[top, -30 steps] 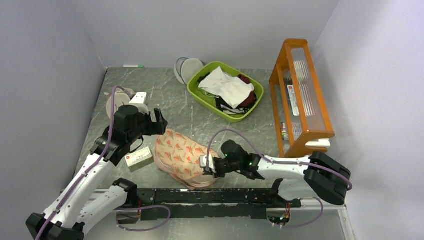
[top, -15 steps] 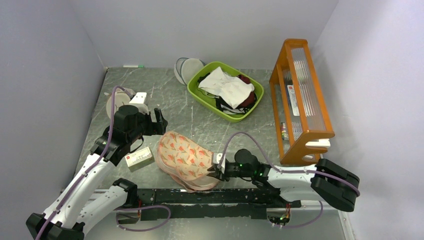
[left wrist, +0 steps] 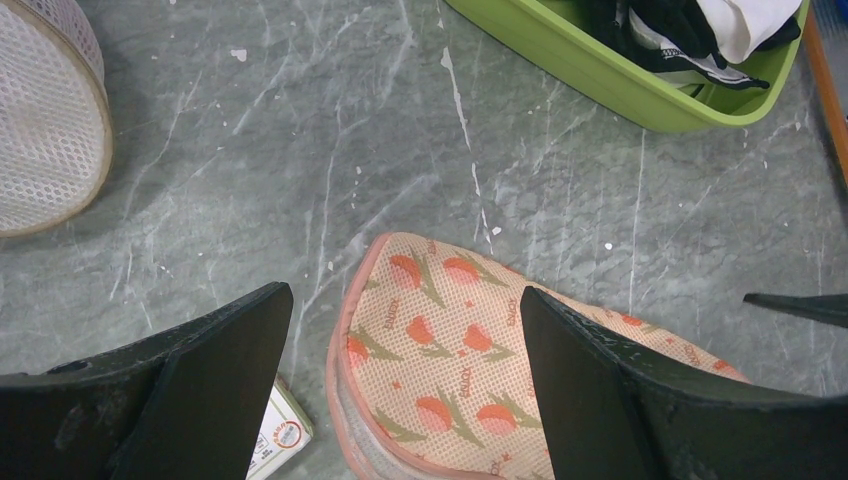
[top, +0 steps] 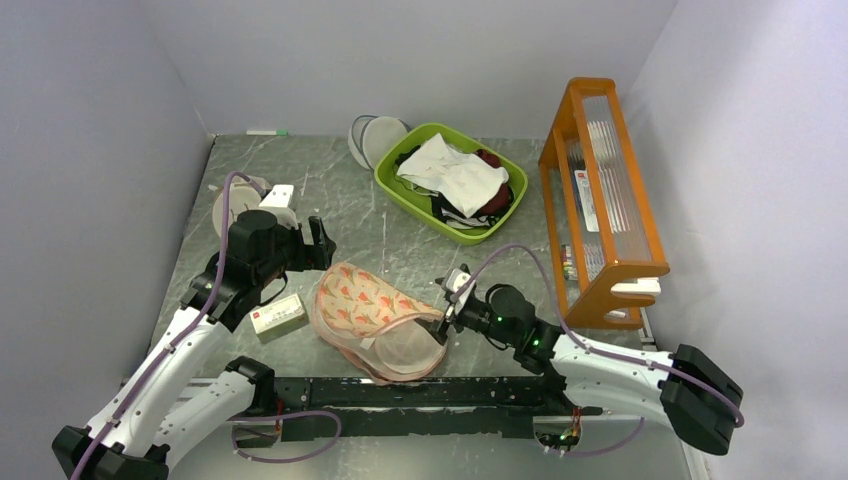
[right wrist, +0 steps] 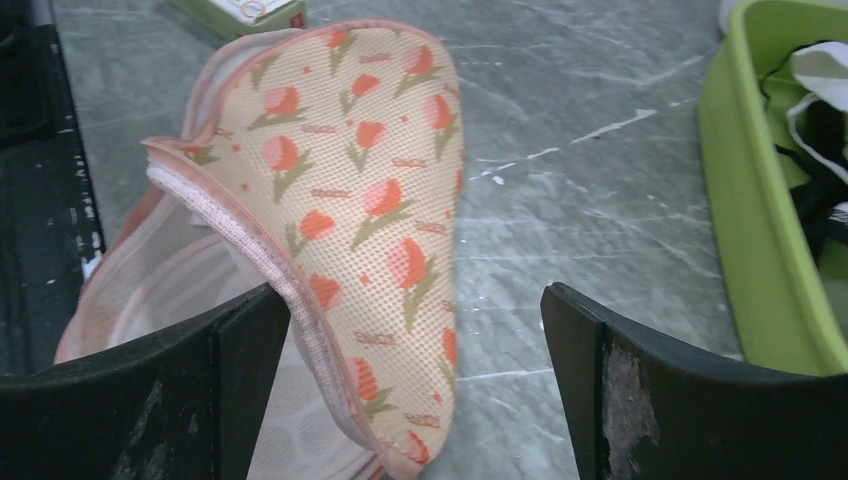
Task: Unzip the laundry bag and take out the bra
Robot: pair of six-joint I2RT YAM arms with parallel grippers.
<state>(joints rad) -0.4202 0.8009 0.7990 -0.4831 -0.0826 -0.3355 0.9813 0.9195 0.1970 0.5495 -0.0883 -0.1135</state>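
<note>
The peach-pink flower-print laundry bag [top: 365,305] lies near the table's front edge. Its near side gapes and shows pale lining [top: 405,345]. The bra is hidden; I cannot tell it from the pale fabric inside. My right gripper [top: 447,303] is open at the bag's right end and holds nothing. In the right wrist view the raised printed flap [right wrist: 370,200] stands between the spread fingers of the right gripper [right wrist: 415,330], close to the left one. My left gripper [top: 318,248] hangs open above the bag's far left end. Its wrist view shows the bag [left wrist: 450,350] under the left gripper [left wrist: 405,300].
A green basket [top: 398,187] of garments sits at the back, an orange rack [top: 610,240] on the right. A round white mesh pouch [top: 378,138] lies beside the basket, another round pouch [top: 222,208] at the left. A small box [top: 278,318] sits beside the bag. A black rail [top: 420,390] runs along the near edge.
My right gripper, shut at the bag's near right edge, pulled rightward, then opened, let go and rose a little. The bag now gapes and shows its lining. The left arm stayed still.
</note>
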